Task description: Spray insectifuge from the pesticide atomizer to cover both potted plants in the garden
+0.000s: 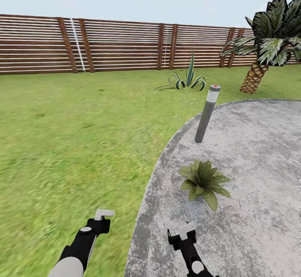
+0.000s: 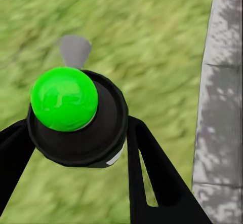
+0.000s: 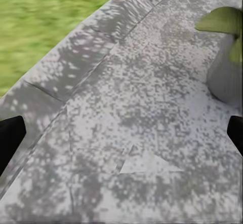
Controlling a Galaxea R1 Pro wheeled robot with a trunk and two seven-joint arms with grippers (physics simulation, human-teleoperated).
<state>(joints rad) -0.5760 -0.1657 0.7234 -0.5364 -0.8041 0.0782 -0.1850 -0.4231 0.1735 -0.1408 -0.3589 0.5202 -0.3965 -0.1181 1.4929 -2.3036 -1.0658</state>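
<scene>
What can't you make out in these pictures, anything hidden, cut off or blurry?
- Pesticide atomizer: left wrist view shows its green top end-on; the body hides behind it.
- Potted plant: head view, leaves cover the pot; right wrist view cuts it at the edge.
- Right gripper: all but the fingertips cut off in the right wrist view.
- Grass: blurred.

Both arms reach forward and low in the head view. The left gripper (image 1: pixel 100 220) is clamped around the atomizer (image 2: pixel 76 115) (green tip toward the wrist camera). The right gripper (image 1: pixel 184 233) stands spread wide, holding nothing.
</scene>
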